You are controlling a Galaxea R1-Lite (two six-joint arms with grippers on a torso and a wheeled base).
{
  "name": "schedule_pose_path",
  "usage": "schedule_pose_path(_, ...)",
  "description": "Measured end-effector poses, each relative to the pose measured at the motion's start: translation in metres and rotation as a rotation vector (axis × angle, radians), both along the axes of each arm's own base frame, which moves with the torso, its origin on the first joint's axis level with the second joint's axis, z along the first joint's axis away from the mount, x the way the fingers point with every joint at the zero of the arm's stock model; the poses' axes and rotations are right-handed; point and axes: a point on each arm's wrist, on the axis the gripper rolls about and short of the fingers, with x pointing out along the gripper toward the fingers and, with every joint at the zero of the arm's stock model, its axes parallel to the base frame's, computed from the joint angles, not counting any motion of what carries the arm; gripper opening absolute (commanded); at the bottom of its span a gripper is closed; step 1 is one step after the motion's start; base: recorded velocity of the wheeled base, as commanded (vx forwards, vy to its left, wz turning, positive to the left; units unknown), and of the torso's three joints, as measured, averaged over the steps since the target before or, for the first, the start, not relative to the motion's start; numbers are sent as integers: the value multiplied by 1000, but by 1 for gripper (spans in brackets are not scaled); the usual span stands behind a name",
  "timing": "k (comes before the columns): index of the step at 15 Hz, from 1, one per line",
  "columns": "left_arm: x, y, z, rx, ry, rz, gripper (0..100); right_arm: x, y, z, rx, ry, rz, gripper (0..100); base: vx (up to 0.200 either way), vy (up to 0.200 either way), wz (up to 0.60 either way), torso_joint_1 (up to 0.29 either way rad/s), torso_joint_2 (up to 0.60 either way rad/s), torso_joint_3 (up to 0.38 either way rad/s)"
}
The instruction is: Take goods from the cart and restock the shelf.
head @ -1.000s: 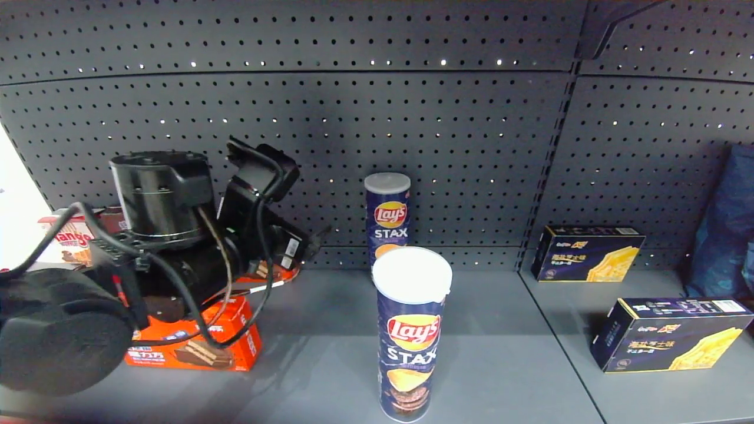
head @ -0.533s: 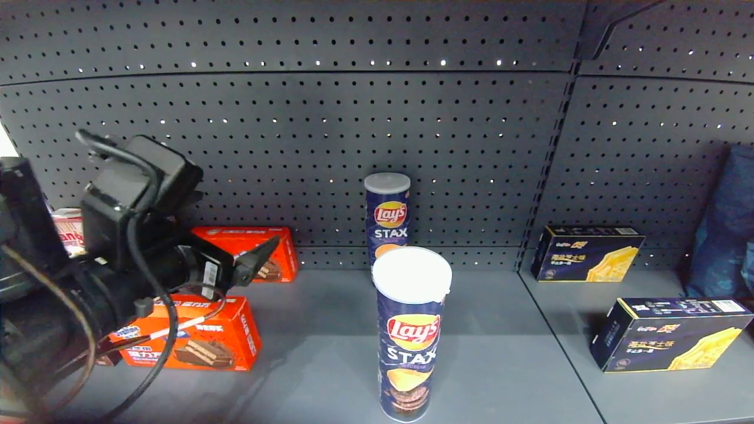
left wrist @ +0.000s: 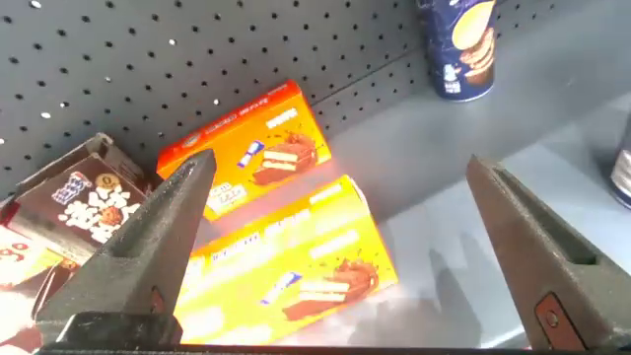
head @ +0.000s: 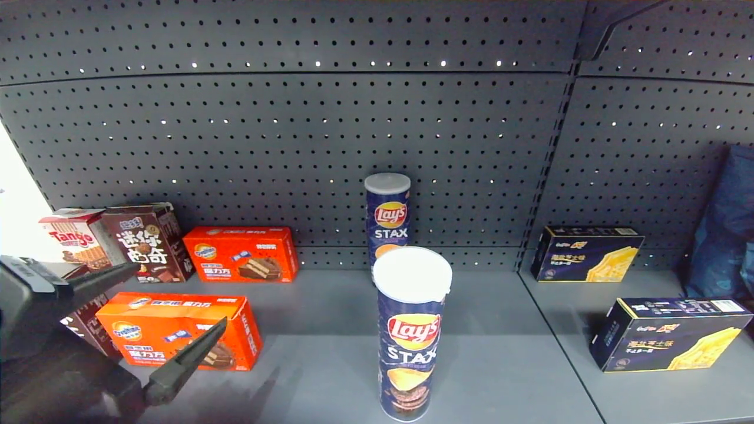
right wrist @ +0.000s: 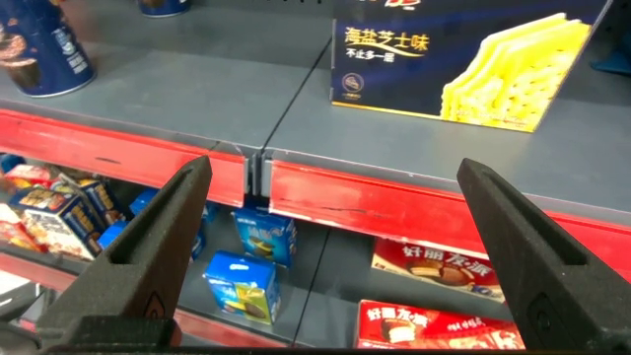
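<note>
My left gripper (head: 182, 293) is open and empty at the shelf's front left, just in front of an orange wafer box (head: 177, 330) lying flat. In the left wrist view its fingers (left wrist: 168, 237) frame that box (left wrist: 296, 266) and a second orange box (left wrist: 251, 143) behind it by the back panel (head: 240, 254). Two navy chips cans stand mid-shelf, one in front (head: 411, 335) and one behind (head: 387, 215). My right gripper (right wrist: 335, 166) is open with nothing in it, before the red shelf edge (right wrist: 394, 202), below a navy cracker box (right wrist: 454, 59).
A brown box (head: 147, 241) and a white-and-red box (head: 73, 238) stand at the back left. Two navy cracker boxes (head: 586, 253) (head: 671, 333) lie on the right section, with a blue bag (head: 727, 229) at the far right. The lower shelf (right wrist: 325, 286) holds more packs.
My left arm has pulled back from over the orange boxes toward the lower left, gripper open and empty. The boxes at the back left are now uncovered.
</note>
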Motion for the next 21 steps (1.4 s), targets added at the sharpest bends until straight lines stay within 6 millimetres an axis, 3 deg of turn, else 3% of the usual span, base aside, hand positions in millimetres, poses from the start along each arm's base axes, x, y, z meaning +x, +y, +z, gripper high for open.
schedule_pose_path(3, -6, 4, -1, -39, -4, 8, 100, 1, -1, 5, 12, -2, -21, 100, 0, 0, 0, 0, 0, 0)
schedule_pose_path(4, -7, 4, -1, -43, -6, 9, 100, 0, -1, 18, 45, -28, -33, 100, 0, 0, 0, 0, 0, 0)
schedule_pose_path(8, -6, 4, 0, -82, 4, 11, 100, 5, 1, 118, 32, -150, 15, 100, 0, 0, 0, 0, 0, 0)
schedule_pose_path(10, -6, 3, -2, -85, 15, 12, 100, 25, 7, 139, -50, -110, 112, 100, 0, 0, 0, 0, 0, 0)
schedule_pose_path(15, -4, 4, -1, -88, 19, 22, 100, 82, 37, 135, -193, 81, 377, 100, 0, 0, 0, 0, 0, 0)
schedule_pose_path(21, 1, 4, 0, -103, 27, 45, 100, 142, 83, 115, -247, 158, 425, 100, 0, 0, 0, 0, 0, 0)
